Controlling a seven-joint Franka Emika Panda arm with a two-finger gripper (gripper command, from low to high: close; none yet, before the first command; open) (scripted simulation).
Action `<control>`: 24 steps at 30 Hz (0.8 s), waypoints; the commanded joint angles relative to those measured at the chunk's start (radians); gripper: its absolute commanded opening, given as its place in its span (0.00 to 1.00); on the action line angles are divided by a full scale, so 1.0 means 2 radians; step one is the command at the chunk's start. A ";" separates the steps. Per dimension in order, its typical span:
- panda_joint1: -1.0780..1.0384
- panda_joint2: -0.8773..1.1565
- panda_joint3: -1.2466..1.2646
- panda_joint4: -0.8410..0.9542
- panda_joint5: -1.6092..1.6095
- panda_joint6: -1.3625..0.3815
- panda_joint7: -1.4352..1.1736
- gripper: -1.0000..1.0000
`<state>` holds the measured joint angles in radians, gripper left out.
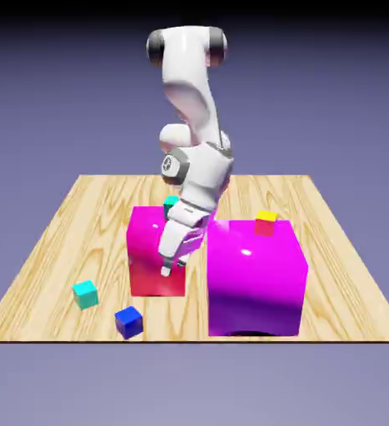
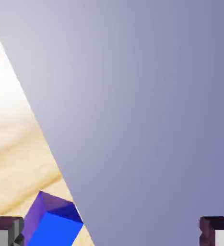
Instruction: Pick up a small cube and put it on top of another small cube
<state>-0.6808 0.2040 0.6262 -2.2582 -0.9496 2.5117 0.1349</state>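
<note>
The small cube (image 1: 85,293), tiny and bright cyan, lies on the wooden table (image 1: 81,225) near its front edge, toward the exterior view's left. My gripper (image 1: 171,267) hangs tilted in front of the smaller magenta block (image 1: 147,250), above the table and to the right of the cyan cube. In the hand view the gripper (image 2: 112,233) is open, its fingertips (image 2: 5,231) far apart with nothing between them. A dark blue cube (image 1: 129,321) shows there beside the left fingertip as a dark blue cube (image 2: 53,222). The cyan cube is out of the hand view.
A large magenta block (image 1: 256,279) stands right of the gripper with a small yellow-topped cube (image 1: 266,221) on it. A duller teal cube (image 1: 172,201) sits on the smaller magenta block, behind the arm. The hand view mostly shows backdrop past the table edge (image 2: 41,139).
</note>
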 commanded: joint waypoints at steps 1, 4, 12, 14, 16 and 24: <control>-0.017 0.018 0.014 0.013 -0.021 -0.013 -0.015 0.50; -0.056 0.073 0.055 0.026 -0.051 -0.052 -0.061 0.50; -0.158 0.217 0.165 0.053 -0.122 -0.156 -0.187 0.50; -0.183 0.254 0.192 0.060 -0.140 -0.182 -0.219 0.50; -0.209 0.290 0.220 0.067 -0.158 -0.208 -0.250 0.50; -0.311 0.435 0.329 0.095 -0.229 -0.312 -0.376 0.50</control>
<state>-1.3022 1.0737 1.2842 -2.0689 -1.4086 1.8885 -0.6170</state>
